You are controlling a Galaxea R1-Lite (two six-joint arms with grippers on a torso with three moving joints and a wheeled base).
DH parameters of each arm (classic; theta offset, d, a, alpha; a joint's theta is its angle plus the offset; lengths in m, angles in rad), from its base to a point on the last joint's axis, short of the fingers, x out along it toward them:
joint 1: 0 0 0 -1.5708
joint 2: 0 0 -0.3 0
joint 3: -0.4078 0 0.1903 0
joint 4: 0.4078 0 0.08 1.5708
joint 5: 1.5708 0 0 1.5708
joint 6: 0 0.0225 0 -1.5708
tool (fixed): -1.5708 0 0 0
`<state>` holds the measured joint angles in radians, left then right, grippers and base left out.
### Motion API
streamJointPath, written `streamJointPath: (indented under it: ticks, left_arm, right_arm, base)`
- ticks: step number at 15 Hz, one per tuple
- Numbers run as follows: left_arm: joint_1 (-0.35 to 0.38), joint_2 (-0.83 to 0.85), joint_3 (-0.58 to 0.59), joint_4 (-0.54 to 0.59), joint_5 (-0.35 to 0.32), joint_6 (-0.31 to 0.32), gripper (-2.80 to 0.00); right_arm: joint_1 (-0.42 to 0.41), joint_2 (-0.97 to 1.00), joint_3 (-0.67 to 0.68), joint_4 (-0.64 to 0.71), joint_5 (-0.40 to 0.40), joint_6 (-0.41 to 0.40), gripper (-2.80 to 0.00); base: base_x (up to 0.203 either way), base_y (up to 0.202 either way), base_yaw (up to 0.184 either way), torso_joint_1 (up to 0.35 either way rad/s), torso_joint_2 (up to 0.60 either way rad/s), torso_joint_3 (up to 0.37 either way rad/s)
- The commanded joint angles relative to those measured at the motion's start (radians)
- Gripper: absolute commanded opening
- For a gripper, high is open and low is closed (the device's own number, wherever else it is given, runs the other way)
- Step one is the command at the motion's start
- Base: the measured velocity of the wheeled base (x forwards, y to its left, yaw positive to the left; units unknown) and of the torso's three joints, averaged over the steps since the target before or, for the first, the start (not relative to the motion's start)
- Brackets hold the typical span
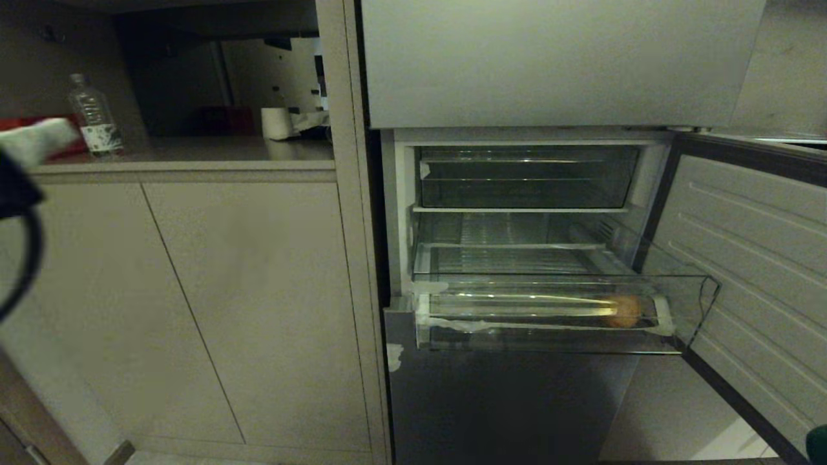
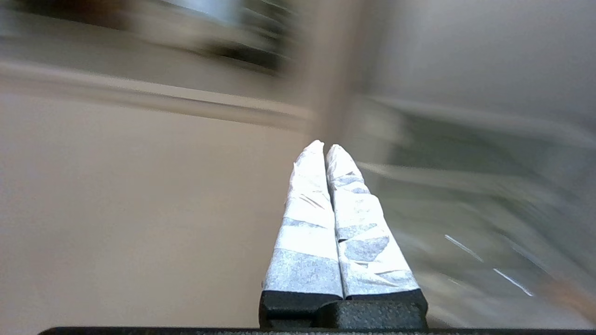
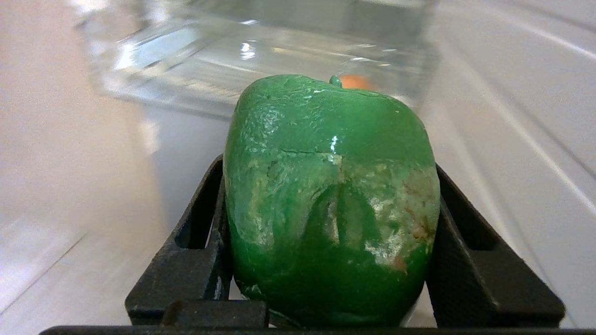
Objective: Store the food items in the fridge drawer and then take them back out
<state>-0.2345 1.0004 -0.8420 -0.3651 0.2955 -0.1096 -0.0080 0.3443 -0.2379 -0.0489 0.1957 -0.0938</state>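
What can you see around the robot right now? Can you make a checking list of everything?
Surface: counter beside the fridge, with things standing on it.
Job's things: tan-brown item lies in the pulled-out fridge drawer; green apple-shaped item is in the right claw.
Clutter: water bottle, white roll, something red at the counter's far left.
Grippers: left claw shut, empty, at the head view's left edge; right claw clamps the green item.
Cables: black cable loops by the left arm.
Surroundings: cupboard doors, open fridge door.

A home kitchen: an open fridge (image 1: 530,226) beside built-in cabinets (image 1: 194,303) under a countertop (image 1: 194,152).
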Motion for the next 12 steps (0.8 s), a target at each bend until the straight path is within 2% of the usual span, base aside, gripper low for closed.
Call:
streamJointPath:
  ticks: [1,2,4,5,7,8,9,10,11,12]
  left_arm:
    - [0.275,-0.379,0.057,0.168,0.000,-0.002,-2.80]
    - [0.363,-0.487,0.088,0.270,-0.015,0.000,-2.80]
    - [0.470,-0.648,0.166,0.449,-0.055,0.007,-2.80]
    - [0.500,-0.700,0.245,0.503,-0.078,0.015,-2.80]
    - [0.525,-0.720,0.367,0.523,-0.110,0.023,-2.80]
    - [0.530,-0.721,0.412,0.520,-0.129,0.028,-2.80]
    - [0.528,-0.720,0.449,0.524,-0.179,0.038,-2.80]
    - [0.526,-0.718,0.484,0.527,-0.260,0.047,-2.80]
    - [0.525,-0.718,0.524,0.528,-0.332,0.056,-2.80]
    - [0.525,-0.718,0.563,0.529,-0.358,0.064,-2.80]
  right_arm:
    - [0.001,0.274,-0.089,-0.001,0.099,-0.001,-2.80]
    - [0.004,0.353,-0.128,-0.002,0.132,-0.001,-2.80]
    - [0.022,0.493,-0.190,-0.032,0.165,0.000,-2.80]
    - [0.049,0.571,-0.216,-0.070,0.171,0.002,-2.80]
    - [0.127,0.715,-0.264,-0.140,0.169,0.014,-2.80]
    - [0.174,0.786,-0.289,-0.174,0.152,0.023,-2.80]
    - [0.225,0.857,-0.313,-0.212,0.117,0.029,-2.80]
    - [0.279,0.919,-0.336,-0.252,0.071,0.036,-2.80]
    - [0.346,0.981,-0.366,-0.301,0.000,0.043,-2.80]
    - [0.394,1.029,-0.402,-0.335,-0.078,0.047,-2.80]
  base:
    - [0.000,0.000,0.000,0.000,0.00,0.000]
    - [0.000,0.000,0.000,0.000,0.00,0.000]
    - [0.000,0.000,0.000,0.000,0.00,0.000]
    - [0.000,0.000,0.000,0.000,0.00,0.000]
    - [0.000,0.000,0.000,0.000,0.00,0.000]
    - [0.000,0.000,0.000,0.000,0.00,0.000]
    - [0.000,0.000,0.000,0.000,0.00,0.000]
    - [0.000,0.000,0.000,0.000,0.00,0.000]
    - [0.000,0.000,0.000,0.000,0.00,0.000]
    - [0.000,0.000,0.000,0.000,0.00,0.000]
